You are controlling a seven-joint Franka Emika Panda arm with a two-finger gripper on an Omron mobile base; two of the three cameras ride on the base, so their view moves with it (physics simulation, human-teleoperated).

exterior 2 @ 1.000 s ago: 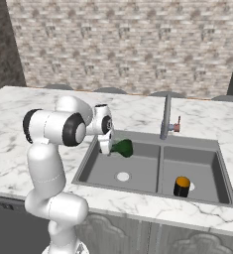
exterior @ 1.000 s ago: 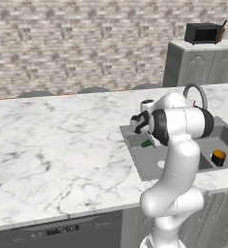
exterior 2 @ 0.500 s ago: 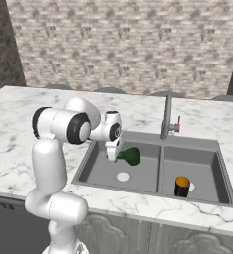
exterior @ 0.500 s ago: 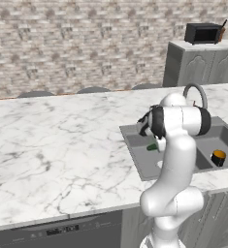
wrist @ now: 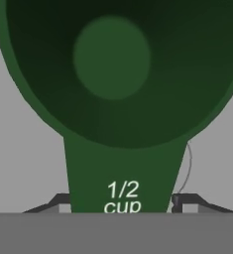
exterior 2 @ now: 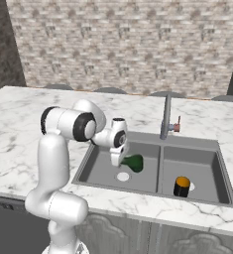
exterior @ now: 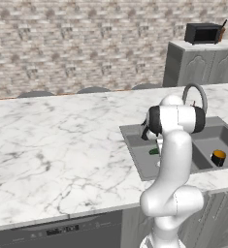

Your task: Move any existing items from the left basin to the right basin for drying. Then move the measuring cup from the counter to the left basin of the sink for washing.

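I have the cup (wrist: 118, 74) right in front of the claw (wrist: 120, 201): in the hand view its dark green bowl opens toward the camera and its handle, marked "1/2 cup", runs down between the two dark tips (wrist: 187, 201), which stand on either side of it and look pressed to its edges, so I read the claw as closed on the handle, fairly wide. From the right base view the claw (exterior 2: 119, 159) hangs down inside the left basin (exterior 2: 95, 166), with the cup (exterior 2: 134, 163) sticking out from it toward the divider, above the grey floor and just beside the pale drain (exterior 2: 123, 176); whether the bowl touches the floor I cannot tell. That view also gives me the orange thing (exterior 2: 182, 186) standing in the right basin (exterior 2: 207, 163), near the front wall, well apart from the cup, and the faucet (exterior 2: 165, 116) at the back edge of the sink. The left base view shows less: my own arm covers the claw, and just a green sliver of the cup (exterior: 154, 151) peeks out beside it in the left basin (exterior: 135, 140), while the orange thing (exterior: 218, 157) sits clear in the right basin (exterior: 227, 135). The marble surface (exterior: 57, 140) spreads to the left of the sink.
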